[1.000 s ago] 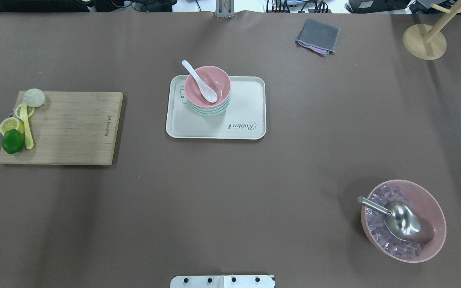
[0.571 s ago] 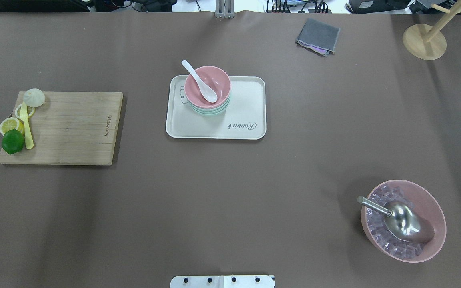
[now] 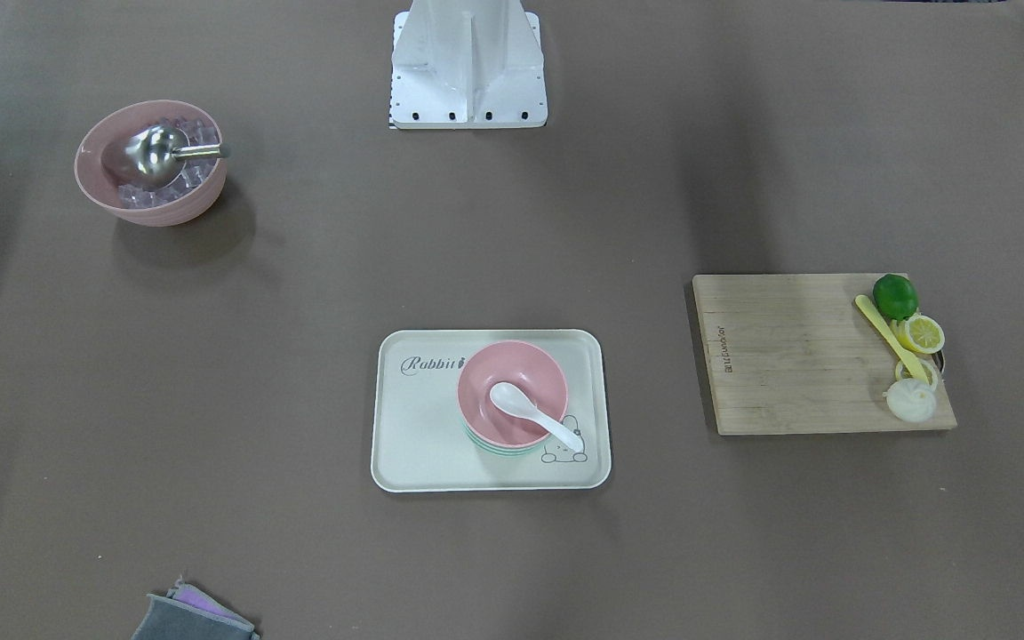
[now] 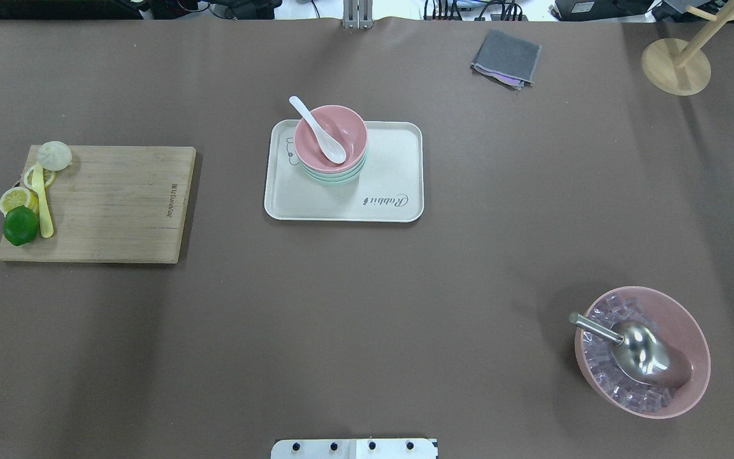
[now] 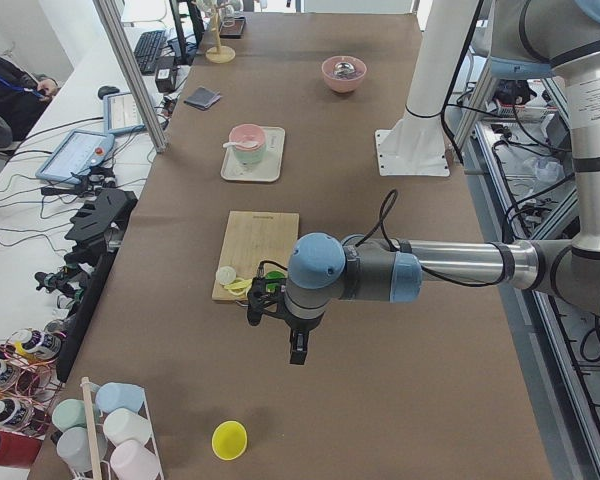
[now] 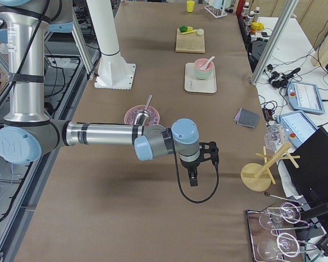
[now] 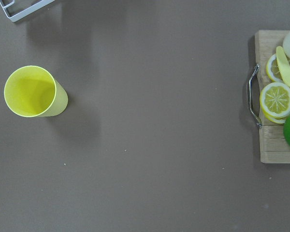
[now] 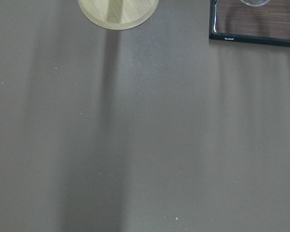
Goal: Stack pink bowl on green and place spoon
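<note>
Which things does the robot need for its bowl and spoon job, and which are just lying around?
For the job: pink bowl, green bowl under it, white spoon resting in the pink bowl, tray beneath them.

Just lying about: cutting board with lime and lemon slices, big ice bowl with metal scoop, grey cloth, yellow cup, wooden stand.

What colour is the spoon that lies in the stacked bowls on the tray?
The spoon is white; the front-facing view shows it best.

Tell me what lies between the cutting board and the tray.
Nothing: the overhead view shows only bare brown table between the cutting board and the tray.
</note>
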### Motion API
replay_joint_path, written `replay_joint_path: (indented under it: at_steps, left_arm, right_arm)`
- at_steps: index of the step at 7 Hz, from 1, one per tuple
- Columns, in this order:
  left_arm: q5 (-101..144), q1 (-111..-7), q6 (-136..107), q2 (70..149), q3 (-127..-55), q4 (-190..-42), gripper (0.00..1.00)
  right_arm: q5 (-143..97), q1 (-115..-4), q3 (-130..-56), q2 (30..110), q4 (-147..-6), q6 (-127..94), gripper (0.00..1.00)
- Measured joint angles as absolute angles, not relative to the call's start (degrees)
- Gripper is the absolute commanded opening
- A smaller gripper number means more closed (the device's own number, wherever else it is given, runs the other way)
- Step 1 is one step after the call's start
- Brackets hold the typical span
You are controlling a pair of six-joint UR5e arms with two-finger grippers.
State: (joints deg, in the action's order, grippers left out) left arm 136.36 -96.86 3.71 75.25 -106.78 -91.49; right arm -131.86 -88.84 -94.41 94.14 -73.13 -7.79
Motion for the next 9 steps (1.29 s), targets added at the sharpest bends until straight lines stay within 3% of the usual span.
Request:
replay_joint_path:
  at_steps: [9]
  left_arm:
    - [135.9,-96.8,3.8,74.9,-107.0,-91.5,0.98]
  right_arm:
    - [-131.6,-86.9,-94.2,96.8,-73.3,-7.3,1.0]
